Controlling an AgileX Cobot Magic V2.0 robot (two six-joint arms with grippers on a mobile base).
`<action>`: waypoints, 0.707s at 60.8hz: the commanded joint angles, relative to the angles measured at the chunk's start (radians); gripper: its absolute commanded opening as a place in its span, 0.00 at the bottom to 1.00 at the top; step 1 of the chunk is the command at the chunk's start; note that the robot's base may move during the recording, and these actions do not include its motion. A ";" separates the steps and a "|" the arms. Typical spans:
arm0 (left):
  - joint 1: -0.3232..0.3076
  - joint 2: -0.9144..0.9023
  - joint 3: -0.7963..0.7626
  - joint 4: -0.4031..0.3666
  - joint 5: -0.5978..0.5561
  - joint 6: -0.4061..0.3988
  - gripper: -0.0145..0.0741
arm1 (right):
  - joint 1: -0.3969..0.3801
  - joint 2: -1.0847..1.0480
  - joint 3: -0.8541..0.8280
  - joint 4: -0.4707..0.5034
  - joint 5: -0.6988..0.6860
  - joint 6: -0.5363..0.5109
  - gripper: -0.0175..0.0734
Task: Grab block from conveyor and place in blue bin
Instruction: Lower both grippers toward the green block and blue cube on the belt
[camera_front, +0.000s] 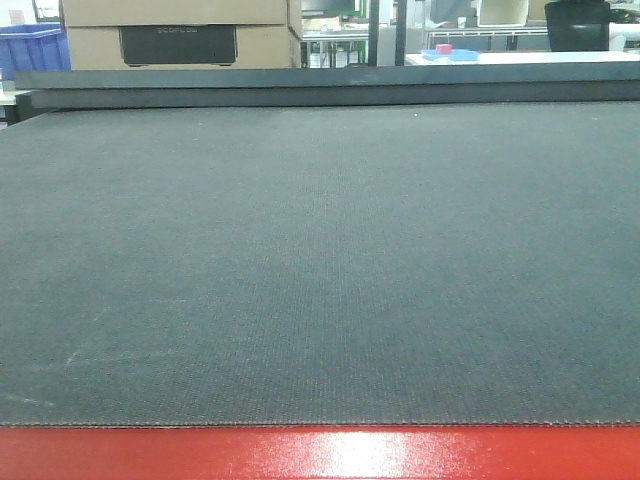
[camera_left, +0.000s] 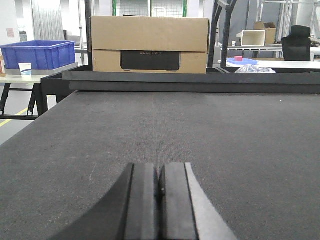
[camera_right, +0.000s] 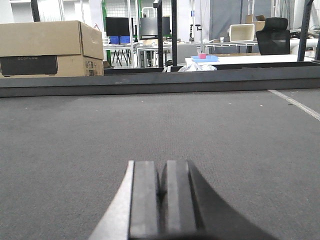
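Note:
The conveyor (camera_front: 320, 260) is a wide dark grey woven belt that fills the front view, with a glossy red frame edge (camera_front: 320, 455) along the bottom. No block shows anywhere on the belt. My left gripper (camera_left: 160, 167) hovers low over the belt (camera_left: 160, 125), its jaws pressed together with nothing between them. My right gripper (camera_right: 162, 165) also hangs low over the belt (camera_right: 160, 120), shut and empty. A blue bin (camera_left: 37, 54) stands on a table beyond the belt's far left corner and appears in the front view too, blue bin (camera_front: 30, 50). Neither gripper shows in the front view.
A dark rail (camera_front: 320, 85) borders the belt's far edge. A cardboard box (camera_left: 150, 45) stands behind it. Far back on a white table, a small red object (camera_front: 444, 48) rests on a blue tray (camera_front: 462, 54). A paper cup (camera_left: 25, 68) stands by the bin.

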 joint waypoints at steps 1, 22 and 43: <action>0.005 -0.006 -0.002 0.002 -0.010 -0.006 0.04 | -0.006 -0.003 0.000 -0.008 -0.022 -0.005 0.01; 0.005 -0.006 -0.002 0.002 -0.010 -0.006 0.04 | -0.006 -0.003 0.000 -0.008 -0.022 -0.005 0.01; 0.005 -0.006 -0.002 0.002 -0.020 -0.006 0.04 | -0.006 -0.003 0.000 -0.008 -0.022 -0.005 0.01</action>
